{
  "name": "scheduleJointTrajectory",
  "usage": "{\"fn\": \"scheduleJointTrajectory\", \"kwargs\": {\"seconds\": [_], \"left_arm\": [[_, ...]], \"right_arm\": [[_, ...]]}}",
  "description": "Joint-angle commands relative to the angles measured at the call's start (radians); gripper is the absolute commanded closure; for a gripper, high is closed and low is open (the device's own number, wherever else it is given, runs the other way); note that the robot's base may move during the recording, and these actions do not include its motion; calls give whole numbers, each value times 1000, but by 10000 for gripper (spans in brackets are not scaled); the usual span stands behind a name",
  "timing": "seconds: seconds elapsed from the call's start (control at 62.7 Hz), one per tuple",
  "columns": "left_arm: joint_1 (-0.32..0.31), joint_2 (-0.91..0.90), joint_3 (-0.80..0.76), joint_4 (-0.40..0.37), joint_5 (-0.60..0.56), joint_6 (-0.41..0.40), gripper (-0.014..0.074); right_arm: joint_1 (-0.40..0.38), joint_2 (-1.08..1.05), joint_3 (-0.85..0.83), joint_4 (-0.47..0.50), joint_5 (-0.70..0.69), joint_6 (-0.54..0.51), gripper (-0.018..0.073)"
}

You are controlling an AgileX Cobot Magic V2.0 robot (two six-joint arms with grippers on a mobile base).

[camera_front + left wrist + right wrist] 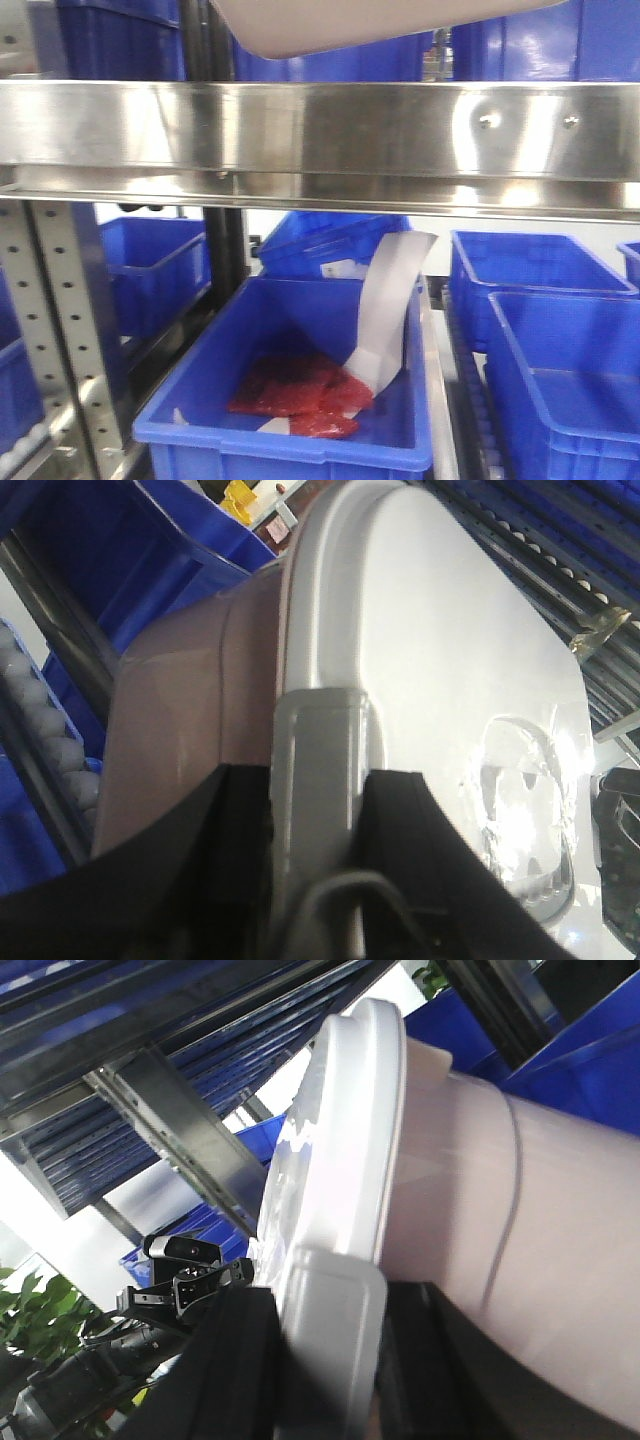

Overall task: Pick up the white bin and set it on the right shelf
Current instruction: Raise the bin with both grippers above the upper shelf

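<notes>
The white bin [350, 25] shows only as a pale underside at the top of the front view, hanging above the broad shiny rail of the right shelf [320, 135]. In the left wrist view the bin [440, 630] fills the frame, with its pinkish side to the left and its glossy white wall to the right. My left gripper [318, 825] is shut on the bin's rim, its grey fingertip in view. In the right wrist view my right gripper [330, 1350] is shut on the rim at the opposite end of the bin [530, 1220]. Neither gripper shows in the front view.
Under the rail stand several blue open bins; the nearest blue bin [200, 400] holds red packets [300, 395] and a curled white paper strip [385, 300]. Perforated grey uprights [50, 330] stand at left. Roller tracks [40, 710] and steel shelf beams [180, 1130] run close beside the bin.
</notes>
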Motion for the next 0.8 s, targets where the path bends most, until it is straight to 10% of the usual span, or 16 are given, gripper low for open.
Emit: {"fn": "scheduleJointTrajectory", "kwargs": {"seconds": [0.0,0.782], "left_arm": [[-37,-52,-36,-44,165,24,697],[-37,-52,-36,-44,165,24,697]], "right_arm": [[26,-39,-34,107,179,-11,368],[26,-39,-34,107,179,-11,368]]}}
